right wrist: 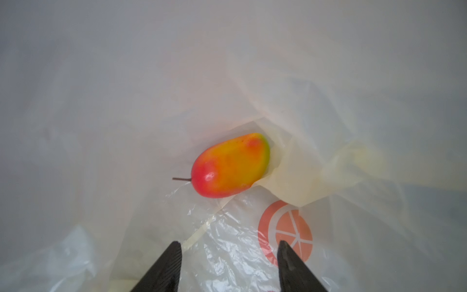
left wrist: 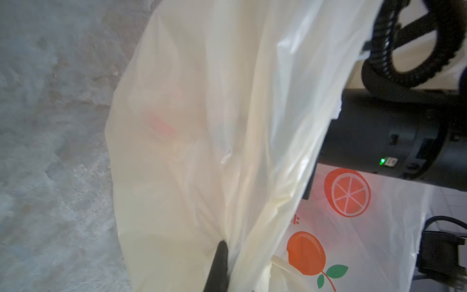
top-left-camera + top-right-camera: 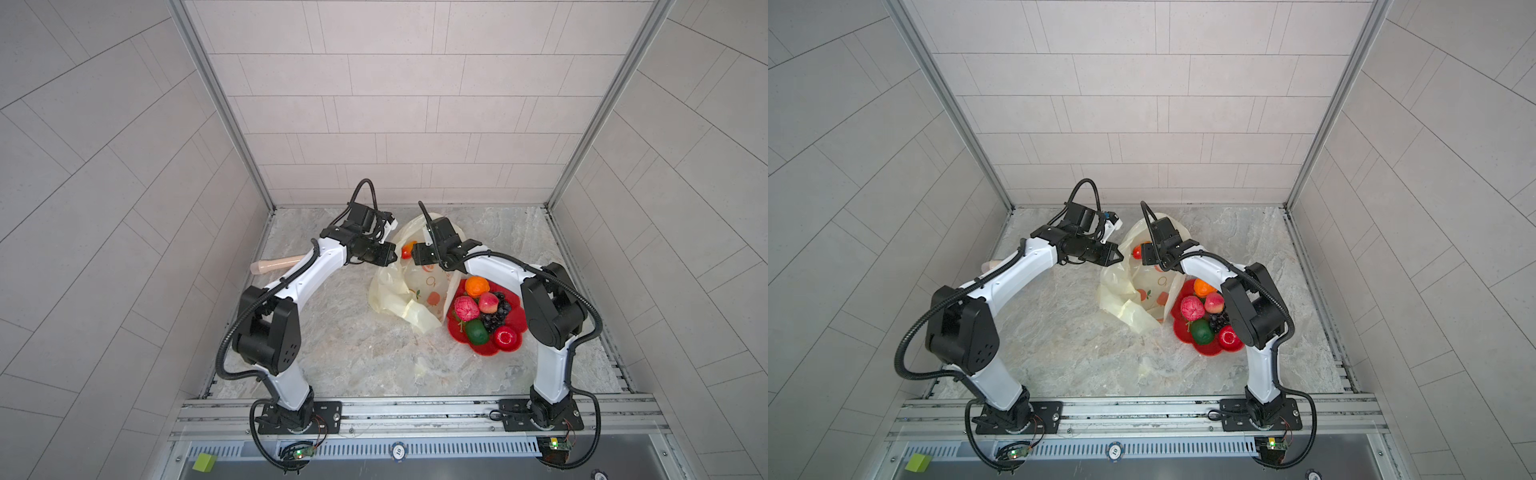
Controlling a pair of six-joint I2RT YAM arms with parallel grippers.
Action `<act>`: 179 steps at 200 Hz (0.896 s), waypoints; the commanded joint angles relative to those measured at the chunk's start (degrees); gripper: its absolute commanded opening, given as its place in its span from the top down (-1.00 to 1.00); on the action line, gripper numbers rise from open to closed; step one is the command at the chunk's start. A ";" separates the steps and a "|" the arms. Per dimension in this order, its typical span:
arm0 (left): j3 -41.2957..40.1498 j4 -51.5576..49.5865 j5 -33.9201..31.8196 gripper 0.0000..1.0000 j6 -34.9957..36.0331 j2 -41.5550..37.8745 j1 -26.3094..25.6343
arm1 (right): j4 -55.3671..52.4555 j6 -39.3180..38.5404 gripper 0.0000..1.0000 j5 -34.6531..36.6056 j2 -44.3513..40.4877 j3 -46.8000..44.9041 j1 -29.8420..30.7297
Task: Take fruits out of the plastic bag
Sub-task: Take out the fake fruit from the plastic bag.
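- red-yellow fruit [image 1: 230, 165] lies inside plastic bag [image 3: 392, 291], far middle of tabletop [image 3: 332, 340]
- right gripper [image 1: 228, 244] in bag mouth, jaws apart, empty
- left gripper [image 3: 393, 254] pinched on bag rim
- other fruits [image 3: 488, 301] piled on red plate [image 3: 484, 351], just right of bag

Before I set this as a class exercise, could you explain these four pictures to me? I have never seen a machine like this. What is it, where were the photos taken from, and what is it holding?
It is a two-armed robot fixed at a table's edge, and each arm ends in a two-fingered end effector. Two pictures look down from overhead cameras. The other two come from cameras on the wrists. On the marble tabletop lie a plastic bag and a red plate piled with toy fruits. The left end effector is shut, pinching a fold of the bag. The right end effector is open inside the bag, holding nothing, and points at a red-yellow fruit lying there.
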 commanded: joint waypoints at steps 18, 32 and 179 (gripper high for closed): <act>-8.58 6.70 1.32 1.00 -6.99 -2.88 -0.83 | -2.88 -0.21 -0.28 4.44 3.96 5.24 2.08; -9.48 6.38 -0.73 1.00 -7.12 -2.22 -0.82 | -3.05 -0.67 -0.29 5.76 5.68 6.61 3.27; -11.45 4.76 -13.64 1.00 -6.33 -2.72 -0.59 | -5.60 3.24 -0.34 6.08 19.90 21.11 5.24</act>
